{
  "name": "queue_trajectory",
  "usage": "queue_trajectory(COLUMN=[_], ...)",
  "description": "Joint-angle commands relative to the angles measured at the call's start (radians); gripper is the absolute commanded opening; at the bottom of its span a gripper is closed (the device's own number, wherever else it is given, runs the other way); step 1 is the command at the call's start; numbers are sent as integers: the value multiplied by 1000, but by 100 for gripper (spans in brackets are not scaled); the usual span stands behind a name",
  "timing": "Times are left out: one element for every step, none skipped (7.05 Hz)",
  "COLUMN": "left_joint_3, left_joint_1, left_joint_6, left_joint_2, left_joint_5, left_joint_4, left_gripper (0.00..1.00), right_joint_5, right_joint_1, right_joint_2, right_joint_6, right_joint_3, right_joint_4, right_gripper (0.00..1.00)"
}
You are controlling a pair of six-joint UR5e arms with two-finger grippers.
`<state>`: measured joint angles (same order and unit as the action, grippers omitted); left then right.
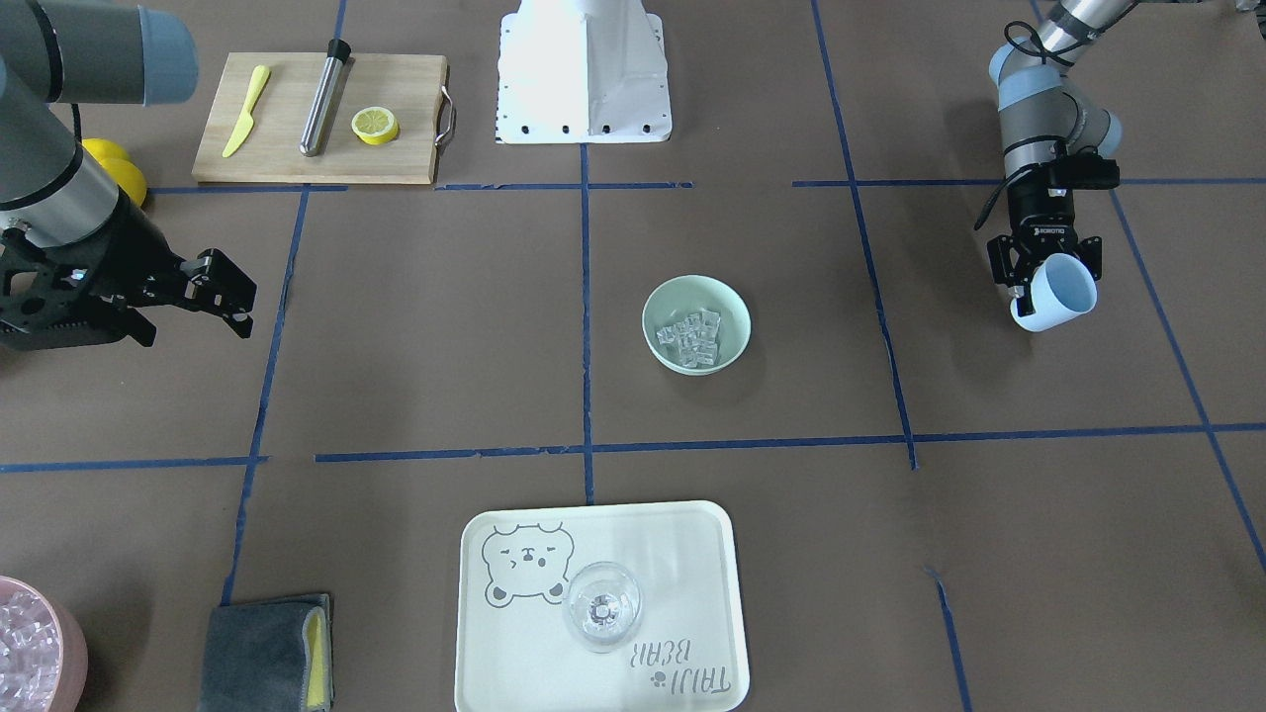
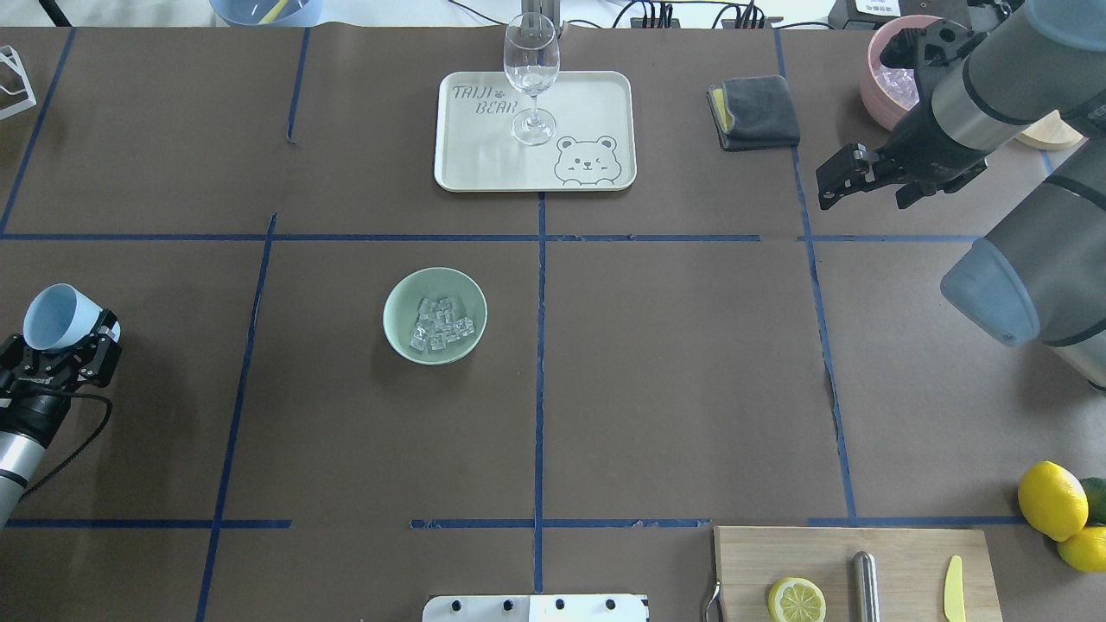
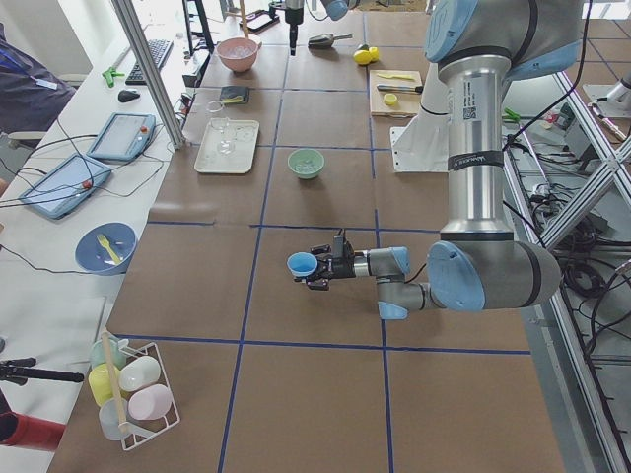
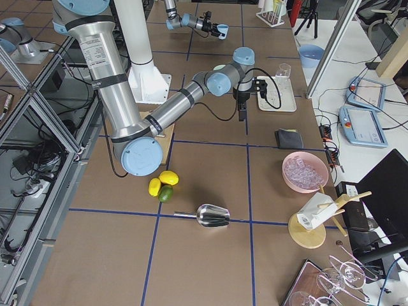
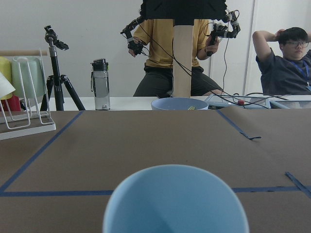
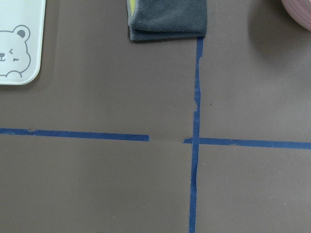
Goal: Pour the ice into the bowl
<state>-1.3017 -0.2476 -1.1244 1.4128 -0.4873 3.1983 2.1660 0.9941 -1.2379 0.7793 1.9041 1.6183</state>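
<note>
The brown bench [image 2: 674, 389], marked into squares with blue tape, carries everything. The right arm reaches out over the far right part of it, and the right gripper [image 2: 836, 180] hangs above bare bench with its fingers spread and nothing between them, near a folded grey cloth [image 2: 756, 111] and a pink container [image 2: 874, 82]. The left arm lies low along the robot's left edge, well apart from the middle. On the far side sits a cream tray [image 2: 596, 95] with a bear printed on it and a clear wine glass [image 2: 530, 65] standing upright on it. At the near right is a wooden cutting board [image 1: 396, 158] with a lemon half [image 1: 375, 125] lying on it. The mint-green bowl [image 2: 397, 302] stands near the middle of the bench, just to the left of the centre tape line. The left gripper [image 2: 60, 344] is pinched on a light blue cup [image 2: 54, 316], which is held off the bench and upright, its mouth facing up. The ice [image 2: 441, 324] lies as a small heap of clear cubes inside the bowl.
</note>
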Motion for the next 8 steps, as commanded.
queue_trajectory(left_joint_3=[7,9,9,6,6,6,4,-2], left_joint_1=[1,1,1,1,1,1,1,-2], left_joint_6=[0,0,0,-1,-2,-3,-3,-2], left_joint_2=[0,0,0,0,0,2,2,-2], left_joint_5=[-2,-2,-5,-7,-8,-8,-10,-37], left_joint_4=[0,0,0,0,2,2,2,3], left_gripper=[52,78,99,100,100,100,100,100], right_joint_5=[0,0,0,0,0,0,0,0], right_joint_1=[0,0,0,0,0,0,0,0], right_joint_2=[0,0,0,2,2,2,2,2], right_joint_6=[0,0,0,0,1,5,5,5], right_joint_3=[0,0,0,1,3,3,4,6], right_joint_4=[0,0,0,0,0,0,0,0], right_gripper=[100,100,100,100,100,100,100,100])
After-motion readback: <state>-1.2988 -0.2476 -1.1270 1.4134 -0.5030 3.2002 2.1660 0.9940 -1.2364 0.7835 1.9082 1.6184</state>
